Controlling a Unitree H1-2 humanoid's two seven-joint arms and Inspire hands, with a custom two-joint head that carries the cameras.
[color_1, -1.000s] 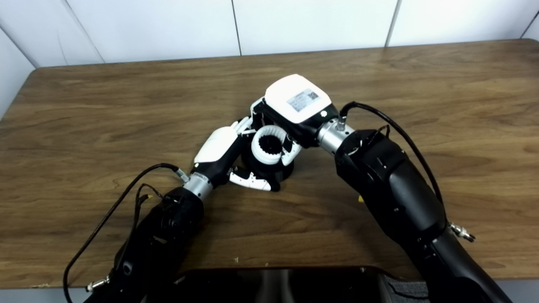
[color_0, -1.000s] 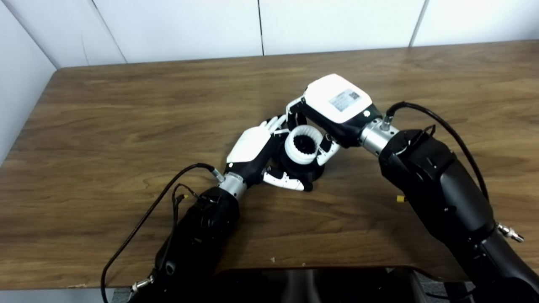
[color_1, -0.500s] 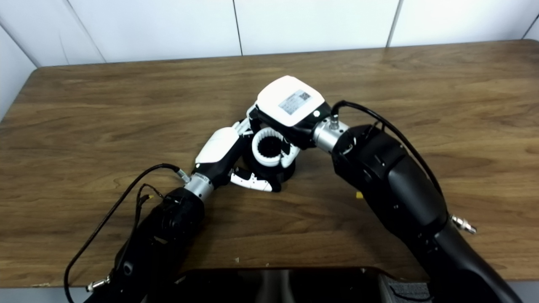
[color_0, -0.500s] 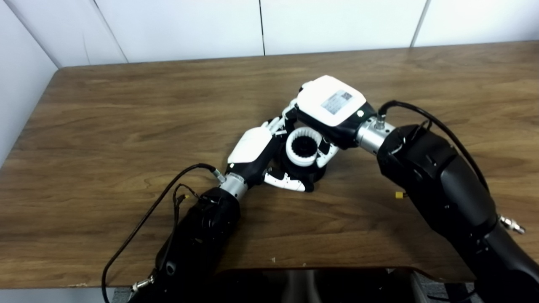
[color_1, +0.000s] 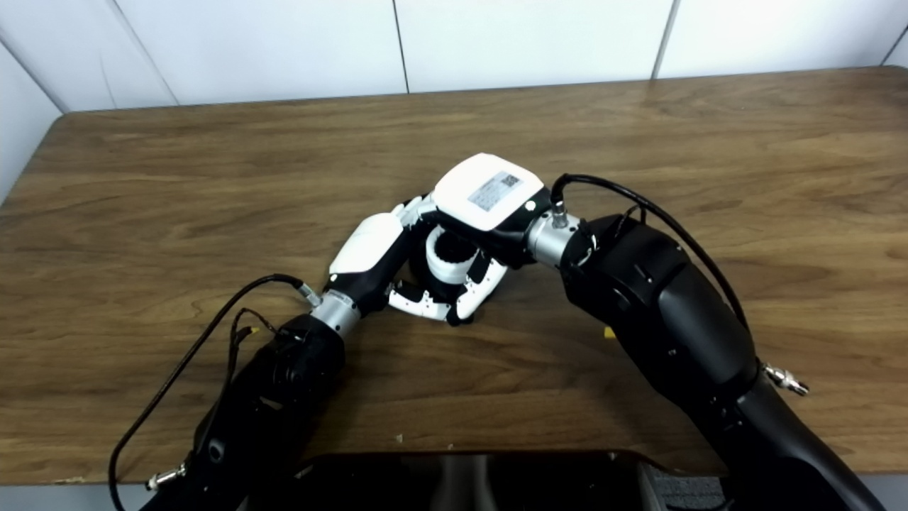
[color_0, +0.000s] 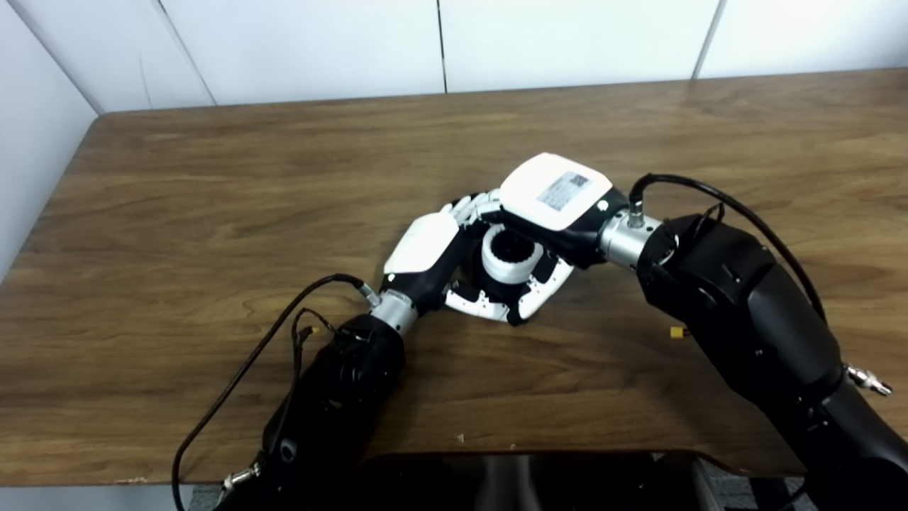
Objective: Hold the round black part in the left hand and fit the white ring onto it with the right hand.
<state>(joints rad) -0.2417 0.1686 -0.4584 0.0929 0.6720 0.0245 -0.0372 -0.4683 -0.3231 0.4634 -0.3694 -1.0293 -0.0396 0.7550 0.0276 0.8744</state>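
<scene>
The right hand (color_0: 550,213) sits palm-down directly over the white ring (color_0: 505,261), its fingers curled down around the ring's far and right sides, its thumb running down past the ring's right side to the tip of the left thumb. It is not closed on the ring, its thumb standing open around the black part; whether it presses from above cannot be told, since the palm hides the contact.

Just left of the ring, the left hand (color_0: 429,252) wraps the round black part (color_1: 425,275): its back faces up and left, its fingers reach round behind the ring, and its thumb lies along the near side. Only slivers of the black part show, beneath and around the ring, between the two hands. The ring's toothed inner bore is partly visible, with something dark inside it, apparently the black part's centre.

Judging from this, the task is well along. The black part is held, the ring is on top of it and looks lowered over it, close to the tabletop. Whether it is fully seated or merely resting tilted on the part cannot be confirmed, as the right palm covers the ring's upper edge. What is probably left is a final press home, then moving the right hand away.

Well right of the ring, a small yellow connector sits on the right forearm.
</scene>
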